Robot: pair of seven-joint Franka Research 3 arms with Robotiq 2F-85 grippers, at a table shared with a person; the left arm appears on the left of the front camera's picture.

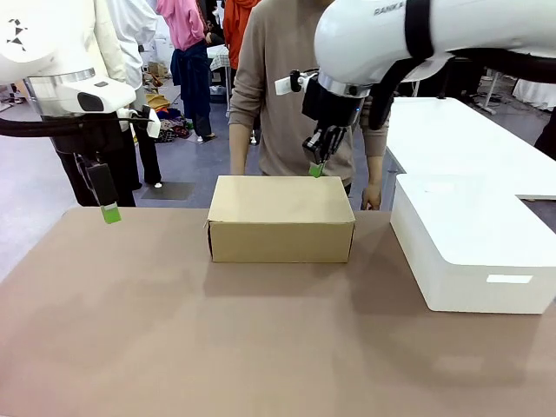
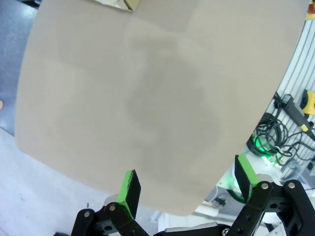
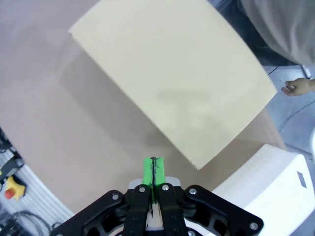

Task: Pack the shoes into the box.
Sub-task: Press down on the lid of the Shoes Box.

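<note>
The right gripper [image 1: 316, 168] is keeping its green pads [image 3: 153, 173] pressed flat together with nothing between them, hanging well above the table by the near right corner of the box [image 1: 281, 218]. The left gripper [image 2: 189, 187] is holding its fingers [image 2: 129, 187] spread wide and empty, hovering over the table [image 1: 174, 339] by its near left corner. The box is sitting with its lid closed at the middle of the far edge. A white box [image 1: 469, 243] is lying along the right edge. A person [image 1: 287, 95] is standing behind the far edge.
</note>
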